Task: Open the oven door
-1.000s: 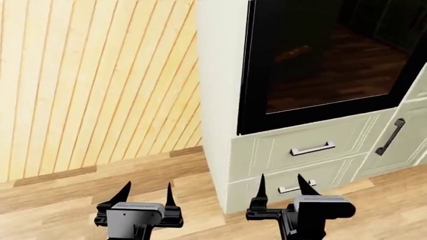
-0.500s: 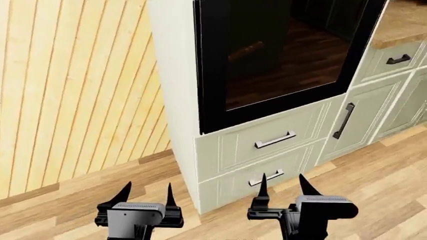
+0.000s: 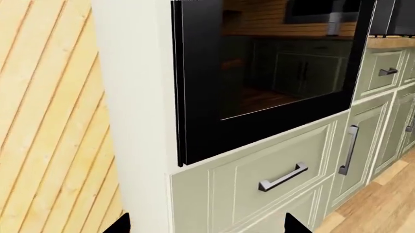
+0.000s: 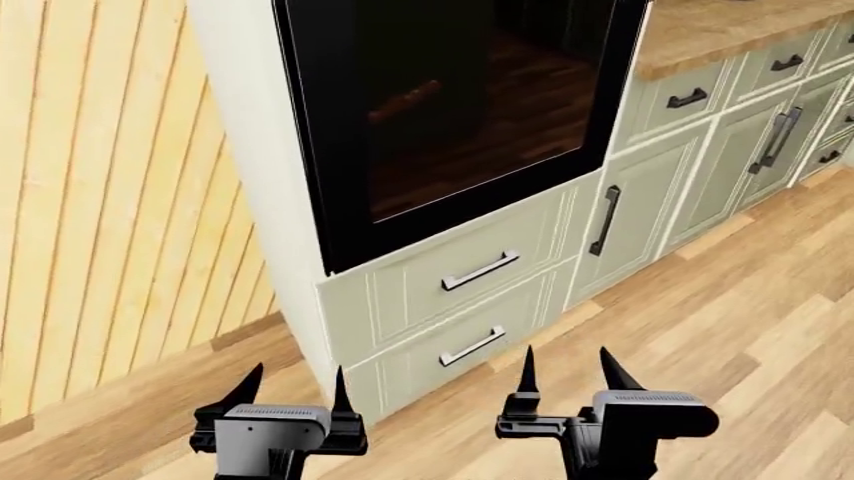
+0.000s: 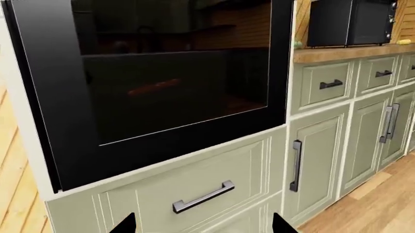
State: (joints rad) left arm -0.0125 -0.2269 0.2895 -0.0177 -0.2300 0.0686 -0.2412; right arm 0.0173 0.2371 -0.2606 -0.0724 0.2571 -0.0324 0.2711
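Note:
The oven door (image 4: 454, 110) is a large glossy black panel with a dark reflective glass window, closed flush in a tall pale cabinet. It also fills much of the left wrist view (image 3: 272, 73) and the right wrist view (image 5: 168, 82). My left gripper (image 4: 296, 372) is open and empty, low in front of the cabinet's left corner, well short of the door. My right gripper (image 4: 567, 355) is open and empty too, in front of the drawers under the door. Only the fingertips of the left gripper (image 3: 206, 224) and right gripper (image 5: 204, 223) show in the wrist views.
Two pale green drawers, upper (image 4: 481, 270) and lower (image 4: 474, 345), sit under the oven. Green cabinet doors (image 4: 607, 220) and a wooden countertop (image 4: 721, 25) run to the right, with a black microwave (image 5: 350, 22) on it. A slatted wood wall (image 4: 107, 200) stands at the left.
The head view has swung right: the oven and drawers slid leftward in the picture and more cabinets and countertop came into view. Both grippers stay open in the same pose.

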